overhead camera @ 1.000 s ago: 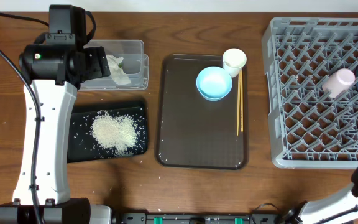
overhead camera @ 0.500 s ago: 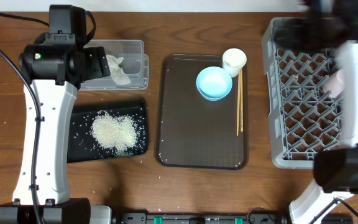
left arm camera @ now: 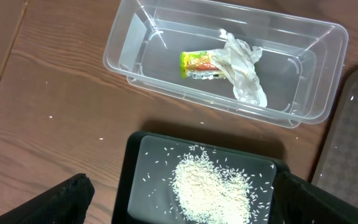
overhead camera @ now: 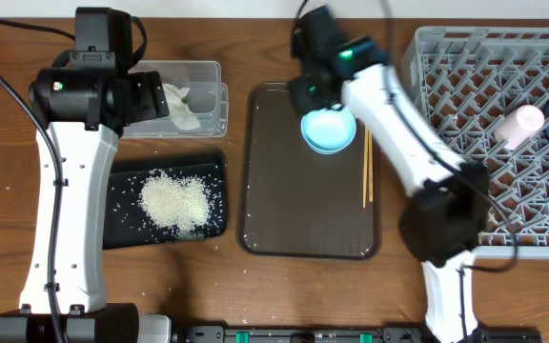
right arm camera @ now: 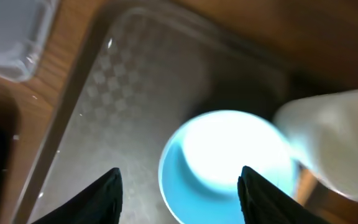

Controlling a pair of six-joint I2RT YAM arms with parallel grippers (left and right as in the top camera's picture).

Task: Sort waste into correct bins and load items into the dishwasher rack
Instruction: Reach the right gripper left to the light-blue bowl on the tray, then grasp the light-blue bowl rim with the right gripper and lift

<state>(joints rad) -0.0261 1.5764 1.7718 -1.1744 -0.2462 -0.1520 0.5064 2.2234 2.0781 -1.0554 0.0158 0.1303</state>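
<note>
One item: small light-blue bowl (right arm camera: 229, 163), upright on brown tray (overhead camera: 294, 191), beside white cup (right arm camera: 334, 143).
Handling: likely light, rigid, slick; take by rim.
Right claw (right arm camera: 182, 186): open, above bowl.
Left claw (left arm camera: 179, 199): open, empty.

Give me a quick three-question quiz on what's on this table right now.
1. True or false: the heap of loose white rice grains lies on the shallow black rectangular tray.
2. The crumpled white paper napkin lies in: A the clear rectangular plastic tub; B the grey crate; C the brown tray.
3. What sits below the open right hand?
Key: 1 true; 2 A; 3 the small light-blue bowl.
</note>
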